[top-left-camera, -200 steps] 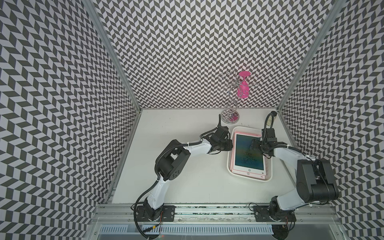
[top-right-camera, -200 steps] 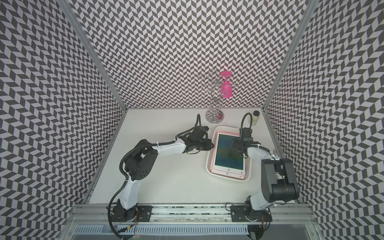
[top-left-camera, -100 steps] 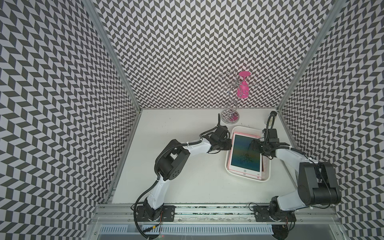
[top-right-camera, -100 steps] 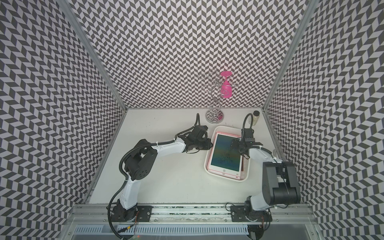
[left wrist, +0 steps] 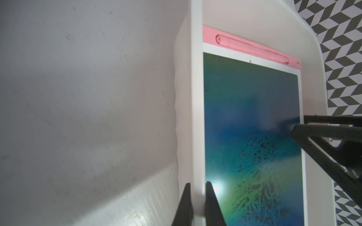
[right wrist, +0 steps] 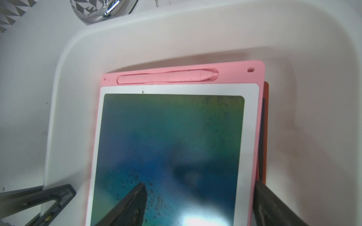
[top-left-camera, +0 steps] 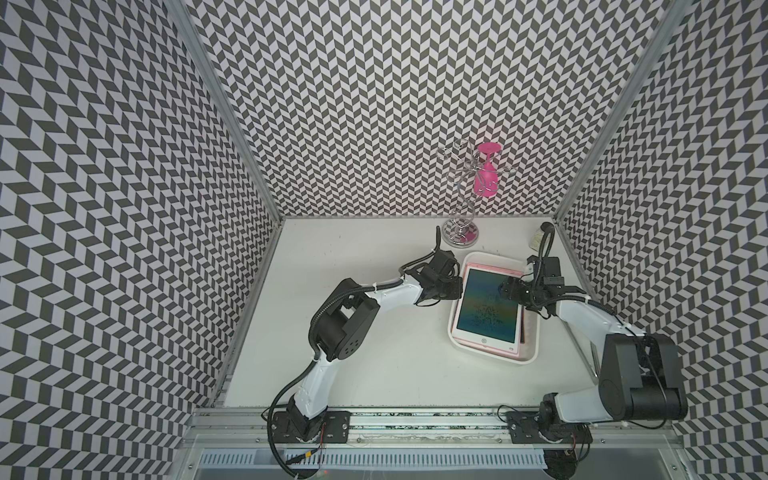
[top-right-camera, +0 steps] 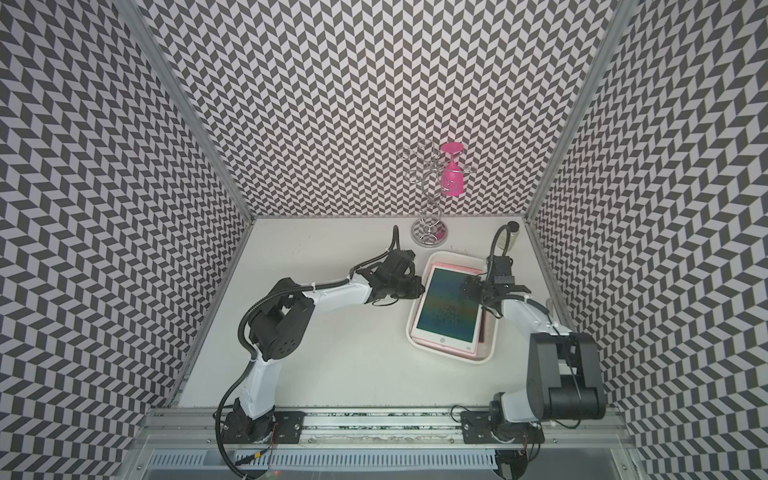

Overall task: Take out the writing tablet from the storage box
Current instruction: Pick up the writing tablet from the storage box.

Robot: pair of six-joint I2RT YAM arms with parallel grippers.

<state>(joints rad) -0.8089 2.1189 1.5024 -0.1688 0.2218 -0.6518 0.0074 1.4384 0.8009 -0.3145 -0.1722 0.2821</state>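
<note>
Pinch from the left tool [left wrist: 196, 185], clamped on the rim of the storage box [left wrist: 195, 97], seemingly anchors it while the right tool [right wrist: 198, 185], jaws spread wide and empty, straddles one edge of the writing tablet [right wrist: 172, 137] lying in the box beneath it.

We see a left arm [top-left-camera: 395, 297] and a right arm [top-left-camera: 582, 313] with smooth white shells and bulky black joints. Ribbed black cables [top-left-camera: 361, 288] run along them, fastened with white ties. Their black base plates [top-left-camera: 336, 428] carry small screws. The fingers [left wrist: 185, 205] are thin, black and tapered.
</note>
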